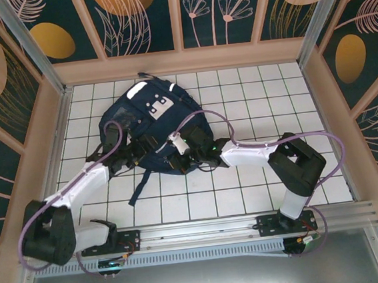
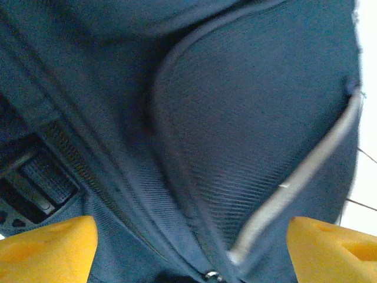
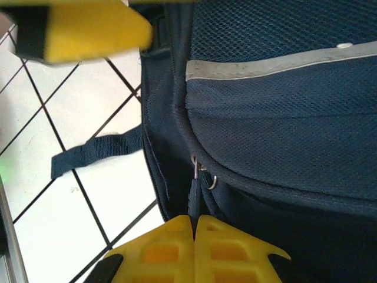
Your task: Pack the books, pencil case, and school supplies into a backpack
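The left gripper [image 2: 191,239] hangs over the near left part of the backpack [image 1: 148,122], fingers spread wide above navy fabric. The backpack lies flat on the white gridded table [image 1: 258,95], left of centre. At its near edge, the right gripper [image 3: 194,227] has its fingers pinched together on the dark zipper pull [image 3: 192,197].

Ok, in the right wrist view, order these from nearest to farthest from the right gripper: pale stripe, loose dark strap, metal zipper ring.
1. Metal zipper ring, just above the right gripper pinching the zipper pull.
2. Loose dark strap, left, on the tiles.
3. Pale stripe, top, across the backpack.
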You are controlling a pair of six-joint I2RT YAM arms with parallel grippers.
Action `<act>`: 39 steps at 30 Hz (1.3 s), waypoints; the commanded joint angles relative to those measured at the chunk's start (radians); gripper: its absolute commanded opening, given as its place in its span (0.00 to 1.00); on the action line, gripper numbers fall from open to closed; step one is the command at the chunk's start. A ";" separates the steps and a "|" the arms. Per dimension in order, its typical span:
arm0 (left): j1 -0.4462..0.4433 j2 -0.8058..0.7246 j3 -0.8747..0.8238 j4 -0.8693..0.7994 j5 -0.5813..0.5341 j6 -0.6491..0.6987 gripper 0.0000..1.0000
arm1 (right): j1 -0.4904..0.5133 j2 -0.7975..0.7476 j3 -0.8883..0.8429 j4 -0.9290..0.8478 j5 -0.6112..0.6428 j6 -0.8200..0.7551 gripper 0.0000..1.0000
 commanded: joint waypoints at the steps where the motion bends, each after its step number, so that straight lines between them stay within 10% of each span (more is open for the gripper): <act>1: -0.027 0.049 0.006 0.082 0.027 -0.126 0.83 | 0.043 -0.031 0.006 0.063 -0.031 -0.026 0.00; 7: -0.045 0.109 0.009 0.142 -0.113 -0.210 0.73 | 0.093 -0.002 0.040 0.054 0.049 -0.030 0.00; 15: -0.045 0.095 0.007 0.108 -0.180 -0.171 0.02 | 0.096 0.016 0.022 -0.006 0.207 -0.091 0.00; 30: 0.012 0.192 0.198 -0.130 -0.163 0.248 0.00 | -0.128 -0.100 -0.111 -0.059 0.341 -0.102 0.00; 39: 0.096 0.403 0.509 -0.295 -0.238 0.524 0.00 | -0.034 -0.092 -0.081 -0.076 0.308 -0.092 0.00</act>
